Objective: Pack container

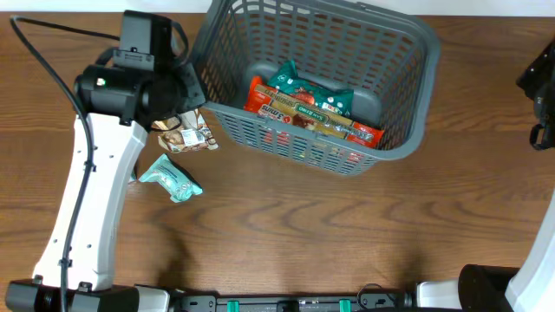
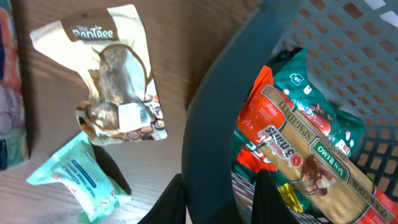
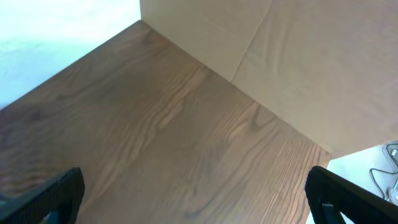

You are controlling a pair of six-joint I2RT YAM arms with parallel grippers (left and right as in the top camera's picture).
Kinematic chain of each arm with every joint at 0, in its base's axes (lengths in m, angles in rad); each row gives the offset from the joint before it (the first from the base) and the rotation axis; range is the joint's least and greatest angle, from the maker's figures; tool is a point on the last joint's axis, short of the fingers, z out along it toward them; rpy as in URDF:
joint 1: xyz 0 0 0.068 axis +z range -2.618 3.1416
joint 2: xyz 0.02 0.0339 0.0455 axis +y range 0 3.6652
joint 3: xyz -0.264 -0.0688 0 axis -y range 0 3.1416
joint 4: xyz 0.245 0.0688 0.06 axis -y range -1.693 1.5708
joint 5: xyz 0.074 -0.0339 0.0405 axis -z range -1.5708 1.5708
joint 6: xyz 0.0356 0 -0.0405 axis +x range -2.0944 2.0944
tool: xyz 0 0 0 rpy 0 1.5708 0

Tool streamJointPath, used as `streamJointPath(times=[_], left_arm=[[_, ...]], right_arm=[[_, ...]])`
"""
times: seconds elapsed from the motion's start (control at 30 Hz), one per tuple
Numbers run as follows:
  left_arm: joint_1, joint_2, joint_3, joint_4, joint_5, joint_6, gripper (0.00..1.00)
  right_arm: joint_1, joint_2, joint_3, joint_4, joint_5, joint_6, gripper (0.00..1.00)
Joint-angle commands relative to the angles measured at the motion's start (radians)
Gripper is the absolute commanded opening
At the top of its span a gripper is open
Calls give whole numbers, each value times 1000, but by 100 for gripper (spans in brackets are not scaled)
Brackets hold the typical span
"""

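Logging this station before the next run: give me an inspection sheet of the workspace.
Surface: brown wood-grain table, no spills seen.
Job's things: large dark grey slotted plastic basket holding red, teal and beige food packets; brown-and-white snack pouch and pale teal packet lie outside, left.
Clutter: unidentified colourful item at left wrist view's edge.
Grippers: left gripper nearly closed at basket rim; right gripper open, empty.
Cables: black cable beside left arm.
Surroundings: beige panel bordering table.
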Motion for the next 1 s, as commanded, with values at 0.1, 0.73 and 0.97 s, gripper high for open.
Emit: streamJointPath(times=[0.1,0.73,0.97], left_arm=[[-105,8,-11,-37,37,-10,11],[-129,7,-10,-43,-38,43,99],[-102,-31,-10,29,-37,107,99]], right_arm=[[-8,2,0,-2,17,18,99],[-8,2,0,-2,17,18,99],[-8,2,0,-2,17,18,99]])
